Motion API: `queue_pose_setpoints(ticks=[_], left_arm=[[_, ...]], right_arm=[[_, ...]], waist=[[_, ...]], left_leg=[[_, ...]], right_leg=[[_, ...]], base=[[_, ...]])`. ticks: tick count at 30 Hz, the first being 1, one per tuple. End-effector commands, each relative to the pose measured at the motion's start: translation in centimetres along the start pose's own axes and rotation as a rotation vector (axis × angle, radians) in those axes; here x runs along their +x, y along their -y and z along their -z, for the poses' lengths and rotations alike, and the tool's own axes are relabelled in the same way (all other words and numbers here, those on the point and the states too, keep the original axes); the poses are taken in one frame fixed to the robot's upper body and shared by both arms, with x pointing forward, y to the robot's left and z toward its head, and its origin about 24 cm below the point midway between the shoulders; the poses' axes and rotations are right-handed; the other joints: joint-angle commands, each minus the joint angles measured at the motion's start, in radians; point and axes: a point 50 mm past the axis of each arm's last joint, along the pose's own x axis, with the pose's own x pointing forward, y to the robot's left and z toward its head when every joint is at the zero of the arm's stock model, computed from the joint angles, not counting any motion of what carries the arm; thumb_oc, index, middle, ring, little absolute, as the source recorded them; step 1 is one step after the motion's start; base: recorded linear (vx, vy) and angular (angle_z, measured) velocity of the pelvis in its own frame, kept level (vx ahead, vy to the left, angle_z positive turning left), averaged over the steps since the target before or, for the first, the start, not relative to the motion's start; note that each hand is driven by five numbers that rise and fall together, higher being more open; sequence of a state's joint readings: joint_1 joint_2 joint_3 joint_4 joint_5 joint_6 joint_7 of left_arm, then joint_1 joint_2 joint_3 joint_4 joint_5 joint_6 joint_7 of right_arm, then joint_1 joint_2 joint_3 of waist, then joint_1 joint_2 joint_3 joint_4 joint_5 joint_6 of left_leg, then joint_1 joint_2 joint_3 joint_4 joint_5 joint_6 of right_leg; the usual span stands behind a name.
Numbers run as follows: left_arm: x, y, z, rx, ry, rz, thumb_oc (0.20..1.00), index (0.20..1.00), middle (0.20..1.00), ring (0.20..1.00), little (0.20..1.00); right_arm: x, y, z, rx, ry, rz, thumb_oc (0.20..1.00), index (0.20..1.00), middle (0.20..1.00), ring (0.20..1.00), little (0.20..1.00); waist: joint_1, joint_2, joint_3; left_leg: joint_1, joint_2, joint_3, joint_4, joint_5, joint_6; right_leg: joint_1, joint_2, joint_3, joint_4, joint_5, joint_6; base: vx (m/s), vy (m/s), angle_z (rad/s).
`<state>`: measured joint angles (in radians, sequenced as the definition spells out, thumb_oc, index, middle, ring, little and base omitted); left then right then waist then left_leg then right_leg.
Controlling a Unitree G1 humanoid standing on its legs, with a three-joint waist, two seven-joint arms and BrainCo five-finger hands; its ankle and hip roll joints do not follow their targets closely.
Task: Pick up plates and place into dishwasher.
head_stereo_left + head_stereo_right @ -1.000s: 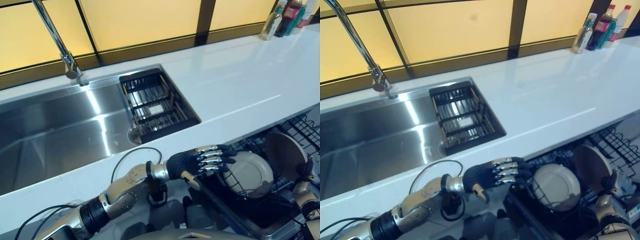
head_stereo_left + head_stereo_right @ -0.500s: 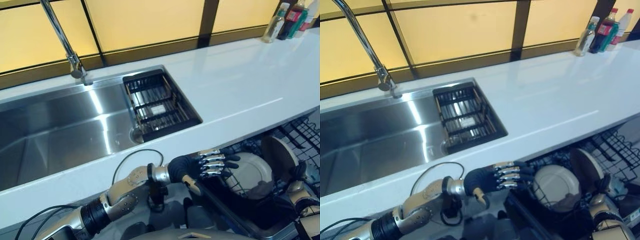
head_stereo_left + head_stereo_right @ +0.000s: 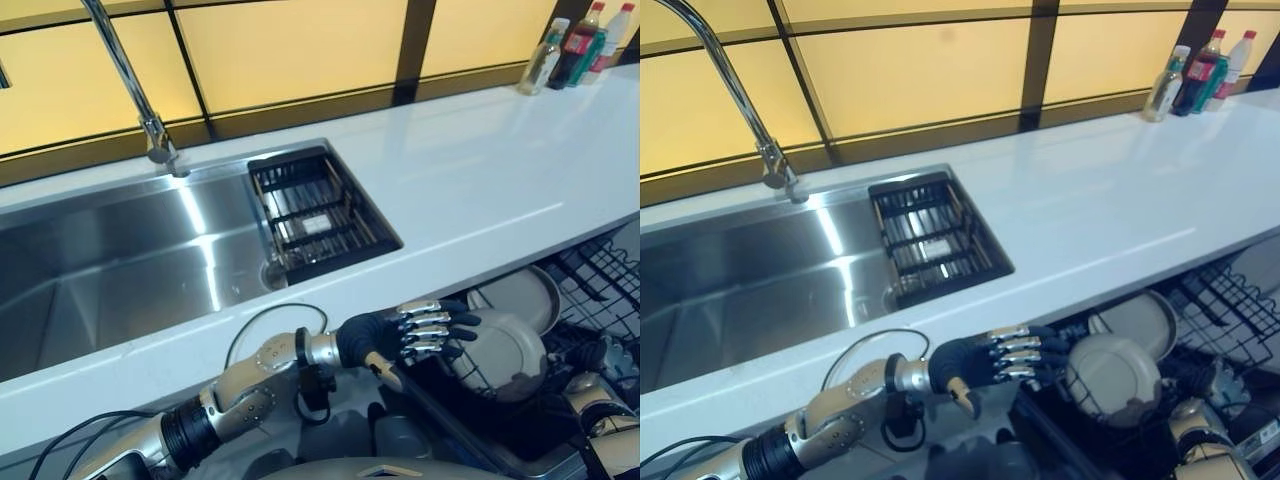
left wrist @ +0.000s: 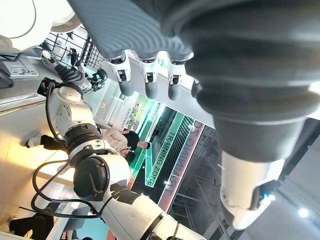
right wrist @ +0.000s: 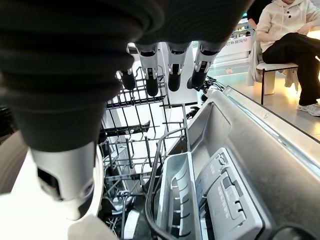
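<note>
- Plates: two sit in the dishwasher rack (image 3: 590, 290) below the front edge of the bench (image 3: 480, 170). The front plate (image 3: 505, 345) stands on edge, its face turned toward me; the rear plate (image 3: 520, 295) lies behind it, tilted further back, nearer the bench edge.
- My left hand (image 3: 425, 328) hovers just beside the front plate, on its left side as I look down. Fingers are straight and spread, dark tips pointing at the plate's rim, nothing gripped. I cannot tell whether the tips touch the rim or stop just short.
- Left wrist view agrees: fingers (image 4: 145, 85) extended in a row, thumb apart, no object between them.
- My right hand (image 5: 150, 75) is low inside the rack, fingers extended over the wire tines, holding nothing. A pale curved surface shows at the lower corner of that view, possibly a plate; uncertain.
- Key relation: the front plate lies directly ahead of my left fingertips, along the line of my forearm. Left hand is the nearer one, in my judgement.
- Sink (image 3: 130, 260), with its black drain basket (image 3: 320, 210), holds no plate that I can see.
</note>
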<state>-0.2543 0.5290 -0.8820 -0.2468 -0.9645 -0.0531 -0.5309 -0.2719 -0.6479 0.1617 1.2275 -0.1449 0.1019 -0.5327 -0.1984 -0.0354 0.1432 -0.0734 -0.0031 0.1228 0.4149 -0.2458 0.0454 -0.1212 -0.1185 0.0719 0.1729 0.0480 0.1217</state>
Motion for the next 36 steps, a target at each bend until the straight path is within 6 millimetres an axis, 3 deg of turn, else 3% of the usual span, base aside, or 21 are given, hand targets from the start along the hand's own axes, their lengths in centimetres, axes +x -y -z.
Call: queue_pose_setpoints(ticks=[1,7,13,17,22,30,36], left_arm=[[-0.1,1.4,-0.8,-0.012,0.089,0.047,1.000,1.000,1.000,1.000,1.000],[-0.3,1.2,-0.9,-0.007,0.097,0.039,1.000,1.000,1.000,1.000,1.000],[-0.7,0.9,-1.7,0.032,0.141,0.001,1.000,1.000,1.000,1.000,1.000],[-1.0,-0.1,-2.7,0.129,0.178,-0.082,1.000,1.000,1.000,1.000,1.000],[-0.7,-1.8,-5.1,0.187,0.260,-0.130,1.000,1.000,1.000,1.000,1.000],[2.3,-1.2,-7.1,0.168,0.339,-0.013,1.000,1.000,1.000,1.000,1.000],[5.2,0.0,-8.2,0.088,0.376,0.093,1.000,1.000,1.000,1.000,1.000]], right_arm=[[1.1,2.7,1.2,0.027,-0.050,0.103,1.000,1.000,1.000,1.000,1.000],[1.6,4.1,0.6,0.171,-0.033,0.176,1.000,1.000,1.000,1.000,1.000],[1.7,6.1,-1.4,0.442,0.076,0.260,1.000,1.000,1.000,1.000,1.000],[0.9,6.5,-2.7,0.741,0.134,0.241,1.000,1.000,1.000,1.000,1.000],[-1.2,4.2,-3.4,1.052,0.144,0.128,1.000,1.000,1.000,1.000,1.000],[-4.7,-0.1,-5.3,1.192,0.134,-0.043,1.000,1.000,1.000,1.000,1.000],[-5.1,-0.9,-7.1,1.216,0.150,-0.091,1.000,1.000,1.000,1.000,1.000]], waist=[[0.023,0.030,-0.004],[0.021,0.029,-0.013],[-0.001,0.029,-0.036],[-0.027,0.030,-0.058],[-0.048,0.029,-0.081],[-0.074,0.031,-0.110],[-0.094,0.033,-0.123]], left_leg=[[0.011,0.046,0.077,-0.070,0.041,0.054],[0.028,0.045,0.077,-0.089,0.043,0.052],[0.074,0.038,0.087,-0.143,0.046,0.050],[0.113,0.027,0.092,-0.194,0.050,0.051],[0.138,0.017,0.091,-0.237,0.061,0.047],[0.145,0.006,0.085,-0.284,0.089,0.037],[0.159,-0.003,0.096,-0.298,0.087,0.041]], right_leg=[[-0.043,-0.009,-0.008,0.058,0.042,0.048],[-0.029,-0.005,-0.006,0.047,0.042,0.048],[-0.011,0.002,0.001,0.027,0.041,0.049],[-0.002,0.014,0.012,0.021,0.038,0.046],[0.000,0.034,0.026,0.014,0.039,0.035],[0.003,0.060,0.050,-0.001,0.034,0.015],[-0.014,0.069,0.073,0.014,0.053,0.020]], base=[[0.00,0.000,0.00],[0.00,0.000,0.00],[0.01,0.079,-0.04],[-0.02,0.126,-0.09],[-0.04,0.099,-0.06],[-0.08,0.088,-0.03],[-0.08,0.075,-0.09]])
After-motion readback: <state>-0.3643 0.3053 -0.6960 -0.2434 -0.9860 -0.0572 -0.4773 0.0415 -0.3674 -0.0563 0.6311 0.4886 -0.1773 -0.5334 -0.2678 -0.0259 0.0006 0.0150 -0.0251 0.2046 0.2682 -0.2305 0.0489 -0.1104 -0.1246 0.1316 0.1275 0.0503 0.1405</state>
